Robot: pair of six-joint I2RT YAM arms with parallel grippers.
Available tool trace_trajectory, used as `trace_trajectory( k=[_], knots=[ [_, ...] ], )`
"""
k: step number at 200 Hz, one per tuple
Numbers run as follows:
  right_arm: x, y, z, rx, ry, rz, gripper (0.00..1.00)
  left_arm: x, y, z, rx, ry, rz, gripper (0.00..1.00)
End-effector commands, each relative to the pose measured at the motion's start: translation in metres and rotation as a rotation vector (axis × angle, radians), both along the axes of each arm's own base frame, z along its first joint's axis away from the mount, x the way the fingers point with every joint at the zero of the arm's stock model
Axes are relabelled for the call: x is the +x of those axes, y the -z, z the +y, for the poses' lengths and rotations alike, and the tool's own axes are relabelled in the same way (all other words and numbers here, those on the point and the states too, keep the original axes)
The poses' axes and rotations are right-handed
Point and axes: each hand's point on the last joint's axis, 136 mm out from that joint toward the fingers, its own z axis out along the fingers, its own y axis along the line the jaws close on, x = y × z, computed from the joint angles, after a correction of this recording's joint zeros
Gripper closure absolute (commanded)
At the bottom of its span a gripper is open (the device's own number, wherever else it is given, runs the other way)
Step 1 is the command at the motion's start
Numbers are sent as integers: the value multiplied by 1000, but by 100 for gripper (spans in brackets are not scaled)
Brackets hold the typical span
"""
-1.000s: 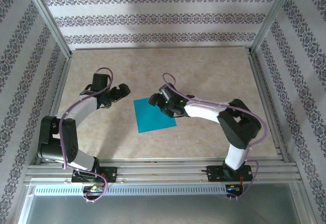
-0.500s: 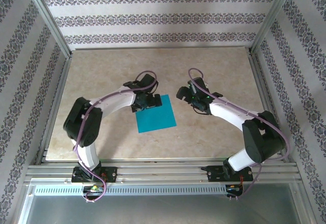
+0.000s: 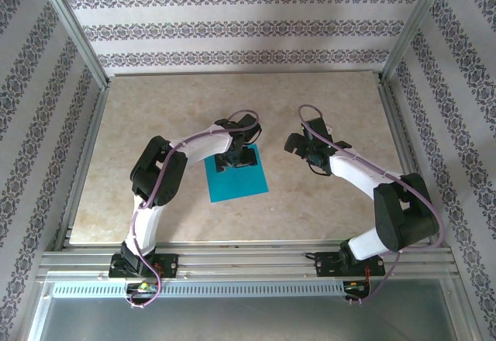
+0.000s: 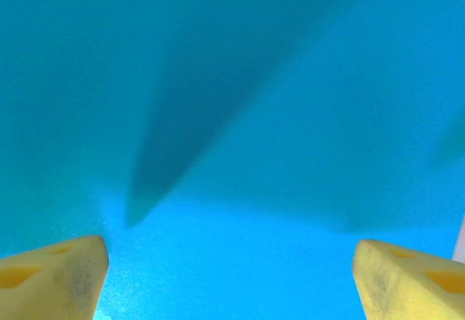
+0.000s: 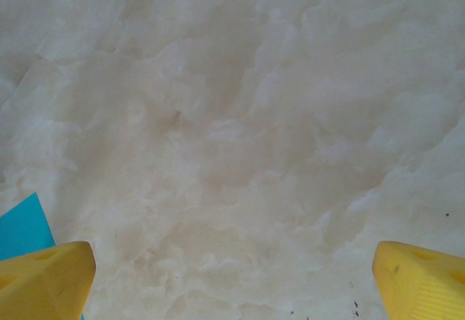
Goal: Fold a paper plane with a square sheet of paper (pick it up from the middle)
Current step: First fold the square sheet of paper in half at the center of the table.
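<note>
Top view: you see the square sheet of paper (image 3: 242, 184), flat matte teal, on the marbled beige table (image 3: 155, 108). The left gripper (image 3: 235, 157) is over its 12 o'clock edge, the right gripper (image 3: 296, 144) apart at 2 o'clock.
Left wrist: your yellow wedge fingertips (image 4: 54, 280) are spread wide, gripping nothing, with smooth teal beneath.
Right wrist: your jaws are wide over the veined table, with the paper's corner at 8 o'clock.

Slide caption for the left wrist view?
Open left pincer poised over the square teal-blue paper sheet, yellow fingertips spread wide.

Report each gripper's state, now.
Left gripper: open, holding nothing, over the square sheet of paper.
Right gripper: open, holding nothing, over the table.
</note>
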Motion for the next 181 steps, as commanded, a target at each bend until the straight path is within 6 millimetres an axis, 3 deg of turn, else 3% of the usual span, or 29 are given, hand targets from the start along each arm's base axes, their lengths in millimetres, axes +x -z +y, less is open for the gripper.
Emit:
trace_trajectory(
  k=[1,81,181],
  knots=[
    [-1,7,-1,-8,-10,19,2,-16,7,12,83,-23,64,13],
    [0,6,3,13,-9,19,2,-27,35,18,109,-38,121,24],
    [0,5,3,19,0,15,2,-32,43,22,116,-35,134,31]
  ],
)
